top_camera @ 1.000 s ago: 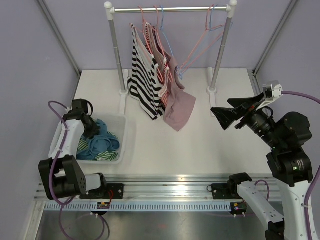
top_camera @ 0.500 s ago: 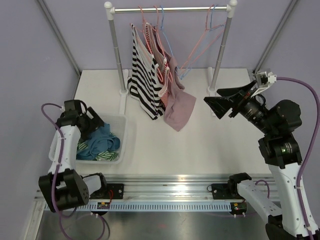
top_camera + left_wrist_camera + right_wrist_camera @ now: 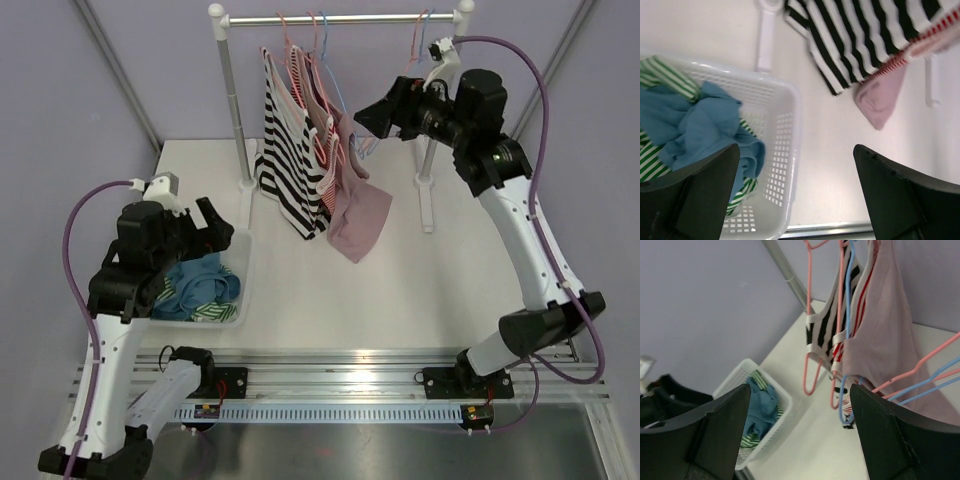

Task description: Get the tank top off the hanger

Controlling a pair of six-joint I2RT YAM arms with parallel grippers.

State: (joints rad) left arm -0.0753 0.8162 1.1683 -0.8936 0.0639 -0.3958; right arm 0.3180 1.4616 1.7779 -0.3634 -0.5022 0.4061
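Three tank tops hang on hangers from the rail [image 3: 340, 18]: a black-and-white striped one [image 3: 285, 160], a red-striped one [image 3: 322, 130] and a pink one [image 3: 358, 215]. The pink top [image 3: 885, 340] hangs on a blue hanger [image 3: 846, 340], just ahead and left of my right gripper [image 3: 800, 387]. That gripper [image 3: 370, 118] is raised to hanger height, open and empty, touching nothing. My left gripper [image 3: 215, 228] hovers open over the right rim of the white basket [image 3: 790, 130], holding nothing [image 3: 795, 150].
The basket [image 3: 245, 280] at the left holds a blue garment [image 3: 695, 125] and green-striped cloth. Empty pink and blue hangers [image 3: 400, 85] hang at the rail's right end. The rack's two posts stand on the white table [image 3: 420, 280].
My right arm swung up and left from the table's right side to the hangers, jaws narrowing slightly. My left gripper opened and lifted out of the basket.
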